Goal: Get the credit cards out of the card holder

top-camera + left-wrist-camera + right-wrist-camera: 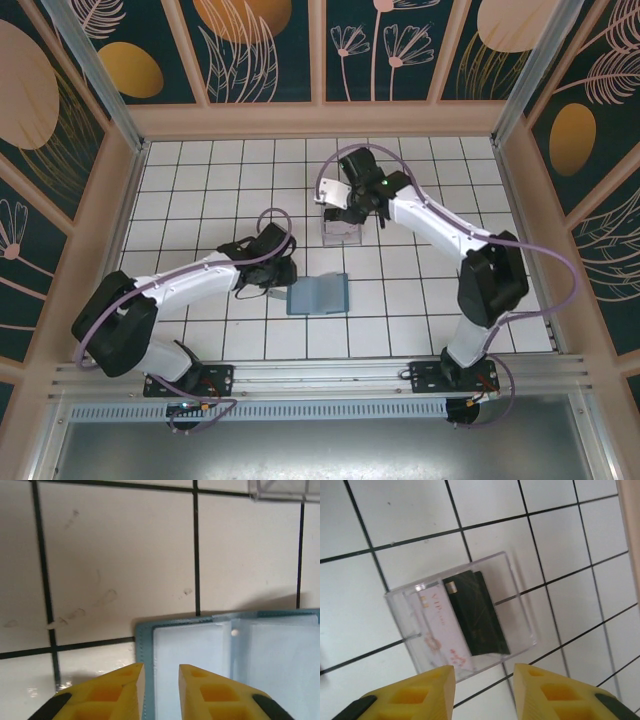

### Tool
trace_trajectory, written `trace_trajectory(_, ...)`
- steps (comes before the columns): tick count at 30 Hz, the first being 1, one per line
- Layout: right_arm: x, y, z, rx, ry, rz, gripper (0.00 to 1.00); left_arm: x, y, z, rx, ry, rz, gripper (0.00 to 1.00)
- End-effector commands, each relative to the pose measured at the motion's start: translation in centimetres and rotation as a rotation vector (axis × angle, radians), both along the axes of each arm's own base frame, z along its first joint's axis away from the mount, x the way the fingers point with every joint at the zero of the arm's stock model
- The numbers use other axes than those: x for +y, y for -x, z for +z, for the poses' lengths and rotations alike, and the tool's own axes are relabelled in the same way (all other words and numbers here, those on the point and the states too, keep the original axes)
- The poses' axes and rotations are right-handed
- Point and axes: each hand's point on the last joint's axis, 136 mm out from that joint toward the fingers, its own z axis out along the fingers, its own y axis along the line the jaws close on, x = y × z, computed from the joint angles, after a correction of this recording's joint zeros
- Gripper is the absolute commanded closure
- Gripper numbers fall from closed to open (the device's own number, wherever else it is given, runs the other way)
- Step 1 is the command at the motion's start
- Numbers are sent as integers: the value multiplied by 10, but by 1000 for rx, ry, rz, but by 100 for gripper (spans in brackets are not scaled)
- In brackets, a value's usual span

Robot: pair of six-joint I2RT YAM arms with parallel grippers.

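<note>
In the lower middle of the top view, the card holder (318,295) lies open and flat on the tiled table (200,190), with its long axis going left to right. The left gripper (268,268) stands just beside its left end, so the left arm is clearly the nearer one to it. In the left wrist view the jaws are narrow, with a small gap and nothing pinched in it. The teal left edge of the holder runs up the frame under this gap. The pale sleeves inside look empty, but it cannot be told if 1 more card hides there.

Farther up, above the middle of the top view, the right gripper (484,692) hangs over the clear tray (517,605). Its jaws are moderately apart and hold nothing. Three credit cards (470,630) lie in this tray, the two dark cards (477,605) overlapping the pale card (436,627). Their long axes go from upper left to lower right of the right wrist view. The 3 cards seem to be already out, and any further check of the holder would suit the left arm.
</note>
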Motion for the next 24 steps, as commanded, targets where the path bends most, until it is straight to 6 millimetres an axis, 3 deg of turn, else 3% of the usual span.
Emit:
trace_trajectory(1,1,8,11,-4,-161,-120,63,22,-13,12,-55,-45,47,69)
trace_trajectory(4,-16,13,1,-16,-188,-209,61,40,-27,22,-112,-85,92,59)
trace_trajectory(7,-39,11,-3,-52,-229,-326,59,58,-41,33,-180,-149,130,43)
trace_trajectory(10,-61,10,-5,-81,-309,-445,29,77,-55,42,-246,-219,166,27)
trace_trajectory(12,-82,7,-9,-102,-367,-534,2,93,-64,47,-291,-284,202,18)
trace_trajectory(15,-111,5,-17,-134,-439,-645,1,117,-77,50,-340,-371,255,2)
trace_trajectory(20,-160,-4,-30,-193,-572,-839,1,150,-97,46,-392,-471,323,1)
trace_trajectory(24,-199,-13,-35,-264,-721,-967,1,189,-111,47,-461,-517,440,1)
